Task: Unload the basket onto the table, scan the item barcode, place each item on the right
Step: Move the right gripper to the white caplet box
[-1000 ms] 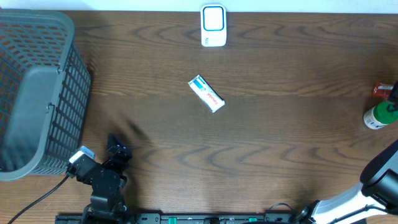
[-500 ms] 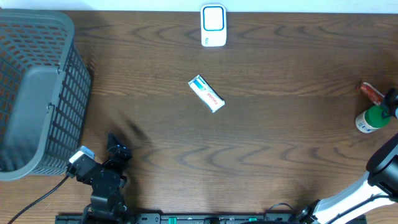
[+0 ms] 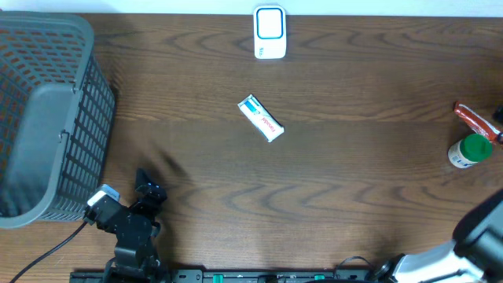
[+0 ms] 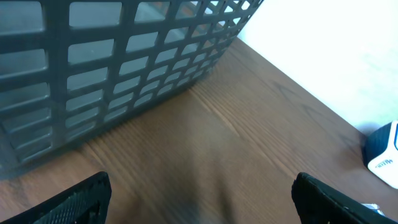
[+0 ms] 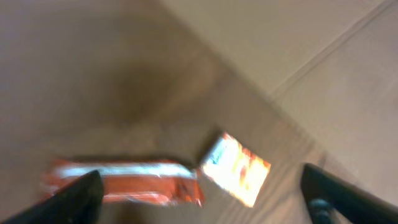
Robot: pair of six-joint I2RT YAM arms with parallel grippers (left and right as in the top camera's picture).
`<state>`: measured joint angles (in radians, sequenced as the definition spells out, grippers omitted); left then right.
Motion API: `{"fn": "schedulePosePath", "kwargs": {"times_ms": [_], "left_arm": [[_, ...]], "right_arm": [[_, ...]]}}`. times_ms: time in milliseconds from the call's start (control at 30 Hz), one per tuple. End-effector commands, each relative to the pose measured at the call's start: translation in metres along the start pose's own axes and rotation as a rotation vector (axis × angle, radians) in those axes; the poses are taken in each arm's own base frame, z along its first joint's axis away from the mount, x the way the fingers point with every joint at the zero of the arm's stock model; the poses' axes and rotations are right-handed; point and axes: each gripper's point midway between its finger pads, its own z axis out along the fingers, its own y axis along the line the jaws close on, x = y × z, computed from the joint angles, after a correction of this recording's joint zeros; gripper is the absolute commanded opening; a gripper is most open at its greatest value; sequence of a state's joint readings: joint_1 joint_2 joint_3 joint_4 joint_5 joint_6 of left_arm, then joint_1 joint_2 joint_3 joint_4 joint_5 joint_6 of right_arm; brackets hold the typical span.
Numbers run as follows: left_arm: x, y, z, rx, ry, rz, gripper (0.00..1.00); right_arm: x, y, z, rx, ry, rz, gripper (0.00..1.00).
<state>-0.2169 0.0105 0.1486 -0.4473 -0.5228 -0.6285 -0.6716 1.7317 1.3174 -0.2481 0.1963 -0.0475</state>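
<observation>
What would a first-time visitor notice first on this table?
Probably the big grey mesh basket filling the left edge of the dark wooden table. Next comes the small white-and-blue packet lying alone near the middle, with a white device at the far edge behind it. At the right edge sit a green-capped bottle and a red wrapper.

White scanner (image 3: 269, 31) with blue face, upright at table's 12 o'clock edge; small white box (image 3: 261, 118) with teal print lies flat near centre, long axis 10-to-4; green-capped white bottle (image 3: 469, 151) stands at 3 o'clock edge, red packet (image 3: 473, 120) flat just at its 12 o'clock
</observation>
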Motion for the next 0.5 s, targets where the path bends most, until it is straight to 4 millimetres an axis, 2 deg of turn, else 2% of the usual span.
{"fn": "schedulePosePath", "kwargs": {"times_ms": [0,67,133,167,233,267,367,467], "left_arm": [[0.008,0.007,0.002,-0.025,0.018,0.021,0.93],[0.008,0.007,0.002,-0.025,0.018,0.021,0.93],[0.008,0.007,0.002,-0.025,0.018,0.021,0.93],[0.008,0.007,0.002,-0.025,0.018,0.021,0.93],[0.008,0.007,0.002,-0.025,0.018,0.021,0.93],[0.008,0.007,0.002,-0.025,0.018,0.021,0.93],[0.008,0.007,0.002,-0.025,0.018,0.021,0.93],[0.008,0.007,0.002,-0.025,0.018,0.021,0.94]], "right_arm": [[-0.058,0.044,-0.077,-0.286,-0.170,0.151,0.99],[-0.066,0.081,-0.118,-0.511,-0.181,0.177,0.99],[-0.064,0.132,-0.177,-0.820,-0.151,0.165,0.99],[-0.061,0.146,-0.194,-0.902,-0.135,0.156,0.99],[-0.045,0.190,-0.236,-1.126,-0.068,0.108,0.99],[-0.036,0.209,-0.251,-1.202,-0.049,0.060,0.99],[0.009,0.269,-0.280,-1.321,0.002,-0.169,0.99],[0.075,0.323,-0.290,-1.329,0.087,-0.422,0.99]]}}
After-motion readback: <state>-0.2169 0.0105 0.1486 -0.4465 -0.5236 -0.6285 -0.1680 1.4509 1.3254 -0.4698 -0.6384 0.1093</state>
